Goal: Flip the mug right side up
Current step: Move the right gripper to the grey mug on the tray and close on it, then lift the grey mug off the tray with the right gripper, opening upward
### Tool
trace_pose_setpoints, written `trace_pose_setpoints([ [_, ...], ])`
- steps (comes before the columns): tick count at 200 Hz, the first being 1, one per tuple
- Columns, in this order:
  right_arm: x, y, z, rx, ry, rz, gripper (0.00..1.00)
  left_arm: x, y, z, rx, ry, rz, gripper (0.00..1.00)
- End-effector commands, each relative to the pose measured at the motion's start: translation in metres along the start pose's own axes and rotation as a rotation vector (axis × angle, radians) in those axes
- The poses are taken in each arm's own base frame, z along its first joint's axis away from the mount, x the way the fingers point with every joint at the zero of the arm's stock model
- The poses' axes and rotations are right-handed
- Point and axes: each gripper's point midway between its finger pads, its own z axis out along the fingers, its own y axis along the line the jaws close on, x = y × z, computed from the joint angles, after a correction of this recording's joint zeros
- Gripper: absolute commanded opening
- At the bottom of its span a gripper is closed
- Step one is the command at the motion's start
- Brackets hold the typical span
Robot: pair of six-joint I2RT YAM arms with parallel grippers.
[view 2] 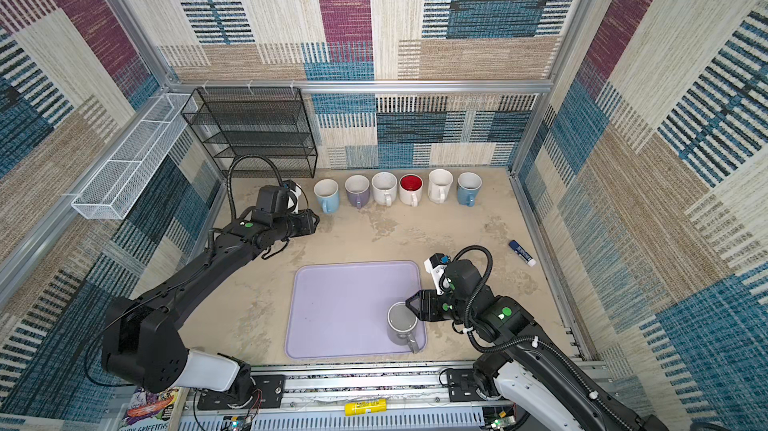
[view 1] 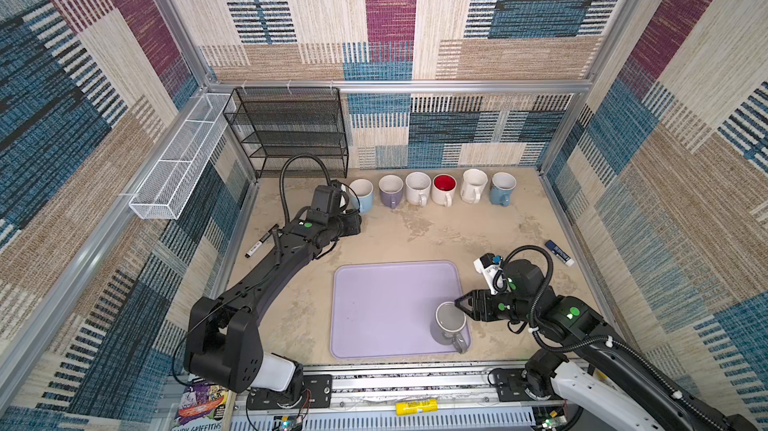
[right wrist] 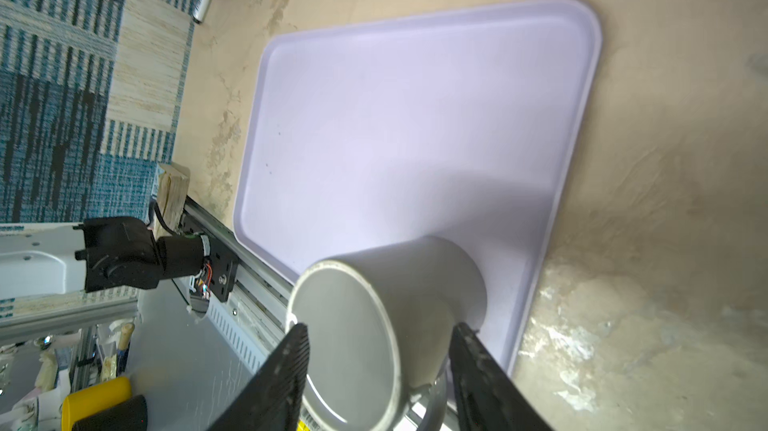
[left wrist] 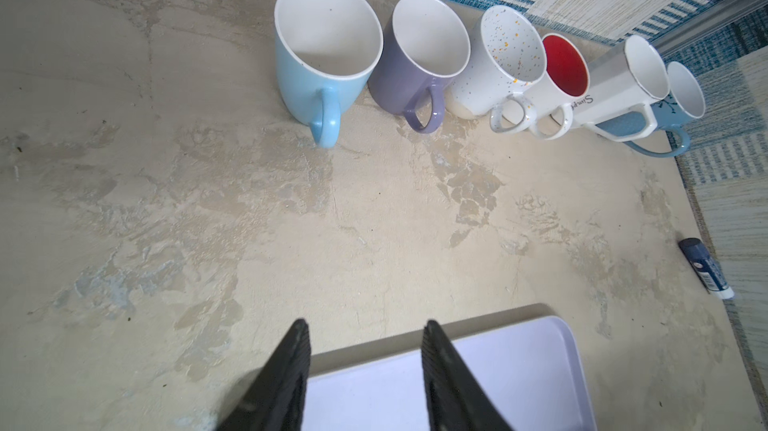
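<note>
Right wrist view: what is hard to see there? (colleague)

The lilac tray [right wrist: 415,117] fills the middle of it, with one corner hidden behind the grey mug [right wrist: 415,283]. The mug stands on the tray at its front right corner. Its handle shows only in part between the fingers of the right gripper [right wrist: 380,325]. The jaws stand apart above the mug and to its right, not around it. I also cannot say surely if the face turned up is the mouth or the bottom. (me)

What do the other views add? (colleague)

Both top views show the black wire rack [view 1: 291,130] at the back wall, and the mug's handle pointing to the front. Only the left wrist view shows the left gripper [left wrist: 365,322] clearly: moderately wide and holding nothing. It is over the bare table [left wrist: 166,200], between the tray and a row of six mugs [left wrist: 415,55]. These are all upright, and the last ones overlap. In the top views its fingers are lost against the black arm. A blue tube [view 1: 559,251] lies near the right wall and a marker [view 1: 258,247] near the left. (me)
</note>
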Motion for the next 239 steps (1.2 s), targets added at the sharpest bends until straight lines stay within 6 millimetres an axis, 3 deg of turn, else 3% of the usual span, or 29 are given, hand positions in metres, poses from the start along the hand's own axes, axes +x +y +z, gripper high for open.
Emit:
trace_pose_setpoints([
  [1, 0.018, 0.001, 0.002, -0.025, 0.072, -0.003, 0.59, -0.007, -0.008, -0.003, 0.035, -0.039, -0.031, 0.45],
  [55, 0.035, 0.018, -0.001, -0.111, 0.131, -0.078, 0.61, -0.005, -0.008, -0.001, 0.031, -0.033, -0.033, 0.45],
  [120, 0.052, 0.013, 0.009, -0.079, 0.207, -0.108, 0.65, -0.006, -0.005, -0.004, 0.003, -0.039, -0.004, 0.45],
  [188, 0.049, -0.001, 0.018, 0.019, 0.211, -0.038, 0.64, -0.004, -0.005, -0.008, 0.008, -0.036, 0.004, 0.45],
  [239, 0.031, 0.003, 0.025, 0.044, 0.161, 0.008, 0.63, -0.003, -0.003, -0.013, 0.000, -0.041, 0.010, 0.45],
])
